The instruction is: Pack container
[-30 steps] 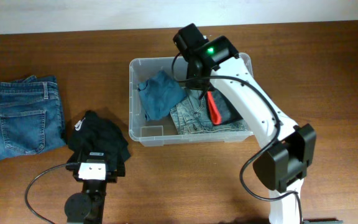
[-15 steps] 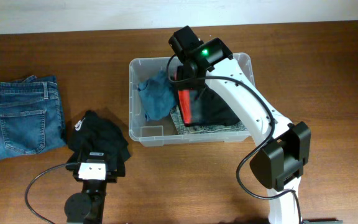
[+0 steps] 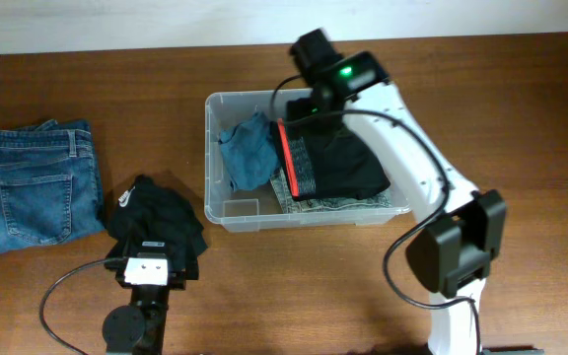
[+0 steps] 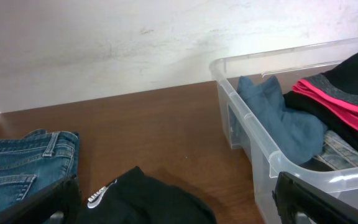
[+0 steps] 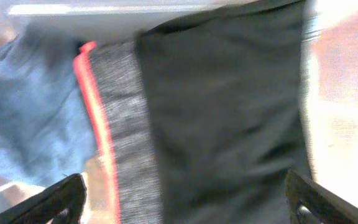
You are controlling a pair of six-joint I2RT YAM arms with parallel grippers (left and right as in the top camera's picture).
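Over the container (image 3: 227,212), hovering with the right gripper (image 5: 185,199) spread wide and clasping nothing, just above a black garment (image 3: 348,163) edged in red. Mid-table (image 3: 521,118), holding that garment, a blue cloth (image 3: 248,153) and denim (image 3: 309,194). Near the front edge, waiting with the left gripper (image 4: 176,205) fully parted and empty, by a black top (image 3: 156,212).

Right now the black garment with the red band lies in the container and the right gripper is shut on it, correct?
Not quite: the right gripper is open, jaws wide over the black garment, per the right wrist view. The garment does lie in the container.
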